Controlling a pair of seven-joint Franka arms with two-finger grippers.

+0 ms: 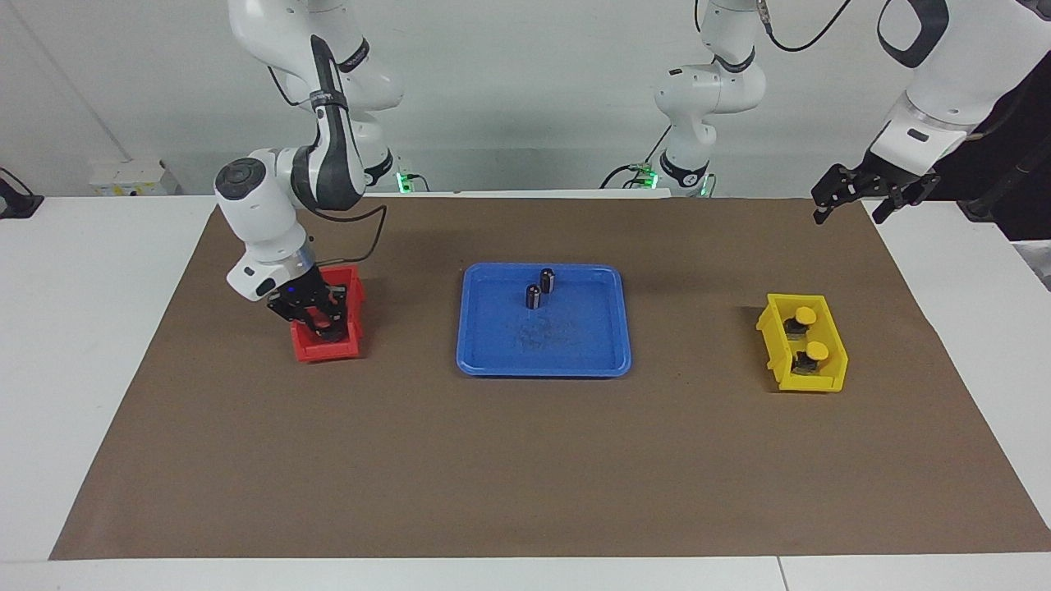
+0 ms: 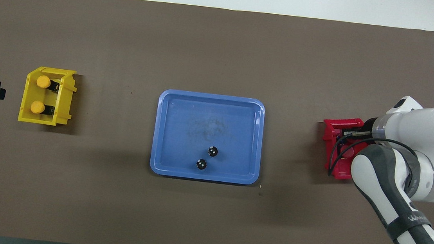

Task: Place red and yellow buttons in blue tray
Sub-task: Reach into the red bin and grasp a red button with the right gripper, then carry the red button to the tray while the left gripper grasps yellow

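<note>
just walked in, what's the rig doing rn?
The right pincer is down in the red bin, shut, apparently on a red button hidden beneath it. The left pincer waits, open, near the table's edge. Two yellow buttons sit in the yellow bin. The blue tray holds only two dark cylinders.

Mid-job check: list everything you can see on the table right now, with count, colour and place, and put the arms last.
blue tray: one, blue, middle of the brown mat.
dark cylinders: two, black, upright in the tray, in the part nearer the robots.
yellow bin: one, yellow, toward the left arm's end.
yellow buttons: two, yellow caps on black bodies, in the yellow bin.
red bin: one, red, toward the right arm's end.
red buttons: something red shows under the gripper; count cannot be told.
left gripper: open, raised over the mat's edge at its own end, waiting.
right gripper: shut, down inside the red bin.
</note>
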